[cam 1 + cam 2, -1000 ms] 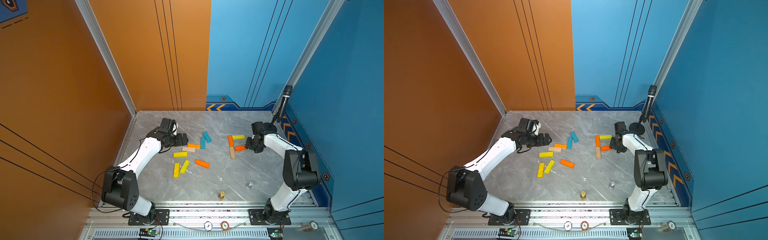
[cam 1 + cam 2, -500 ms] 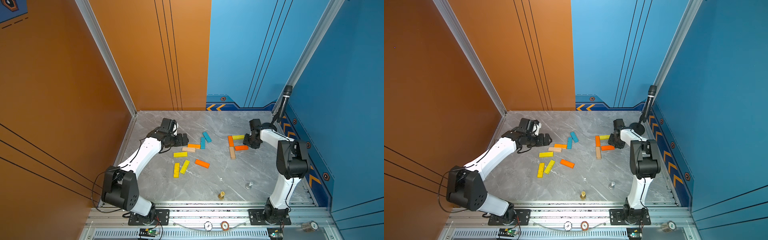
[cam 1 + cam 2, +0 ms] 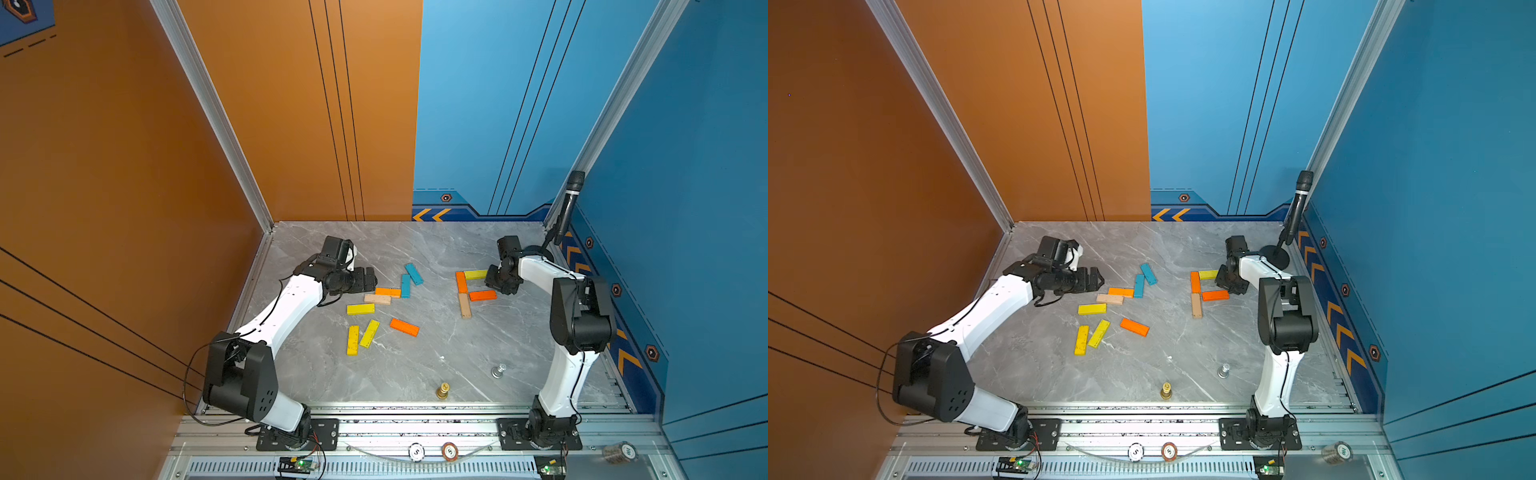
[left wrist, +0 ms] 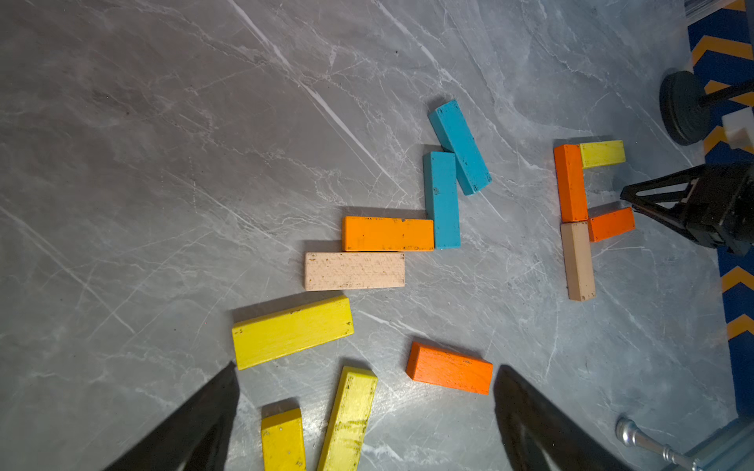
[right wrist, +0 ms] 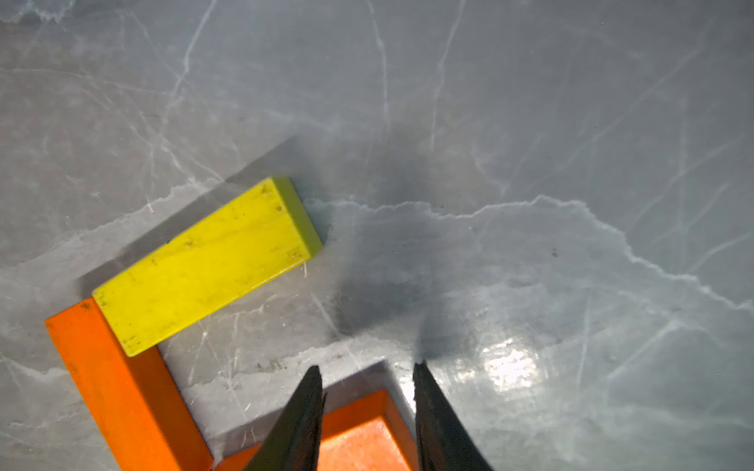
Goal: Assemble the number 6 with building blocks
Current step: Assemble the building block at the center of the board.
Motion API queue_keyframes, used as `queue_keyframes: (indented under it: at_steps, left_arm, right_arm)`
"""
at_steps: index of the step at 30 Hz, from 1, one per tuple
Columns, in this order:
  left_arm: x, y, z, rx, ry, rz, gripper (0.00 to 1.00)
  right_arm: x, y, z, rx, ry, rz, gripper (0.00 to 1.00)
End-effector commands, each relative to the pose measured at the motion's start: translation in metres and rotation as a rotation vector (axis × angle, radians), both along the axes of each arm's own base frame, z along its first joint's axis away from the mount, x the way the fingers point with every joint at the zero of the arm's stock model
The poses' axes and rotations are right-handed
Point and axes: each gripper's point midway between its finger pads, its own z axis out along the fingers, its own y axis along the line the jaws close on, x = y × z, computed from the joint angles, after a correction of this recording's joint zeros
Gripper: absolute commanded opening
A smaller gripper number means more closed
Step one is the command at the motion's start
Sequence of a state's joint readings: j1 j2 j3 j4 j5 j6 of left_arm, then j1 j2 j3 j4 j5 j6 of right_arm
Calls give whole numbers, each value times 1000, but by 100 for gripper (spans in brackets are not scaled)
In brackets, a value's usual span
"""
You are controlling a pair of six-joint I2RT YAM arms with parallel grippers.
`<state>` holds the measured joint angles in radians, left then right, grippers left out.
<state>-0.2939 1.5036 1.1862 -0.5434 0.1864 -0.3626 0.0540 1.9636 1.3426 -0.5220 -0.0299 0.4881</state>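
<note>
Near the microphone (image 3: 568, 208) the number 6 (image 3: 461, 282) is only an F of four building blocks (image 3: 464, 305), eight lying loose farther off; the right gripper (image 5: 367, 365) hovers narrow and empty, the left gripper (image 3: 1096, 279) wide.

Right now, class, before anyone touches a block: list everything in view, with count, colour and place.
table: 1, grey marble, under everything
placed blocks: 4, two orange, yellow, tan, unfinished figure, right half
loose blocks: 8, three yellow, two orange, two teal, tan, scattered left of centre
chess-like pieces: 2, gold and silver, table front
microphone: 1, black, back right corner
left end effector: 1, black, open beside loose blocks
right end effector: 1, black, at an orange placed block
</note>
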Motion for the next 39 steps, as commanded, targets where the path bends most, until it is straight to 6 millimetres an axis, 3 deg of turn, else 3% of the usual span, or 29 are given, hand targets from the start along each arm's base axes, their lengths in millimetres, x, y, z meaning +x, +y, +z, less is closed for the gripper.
queue_keyframes:
  at_steps: [1, 20, 30, 39]
  left_arm:
    - [-2, -1, 11, 5, -16, -12, 98]
    - [-2, -1, 11, 2, -14, -12, 97]
    - [-2, -2, 12, 1, -16, -13, 97]
    - [-2, -1, 10, 1, -11, -11, 97]
  right_arm:
    - [-4, 4, -7, 2, 19, -4, 37]
    - [-16, 13, -5, -5, 48, 20, 39]
    - [-16, 3, 14, -44, 20, 18, 41]
    - [-28, 0, 0, -50, 65, 30, 43]
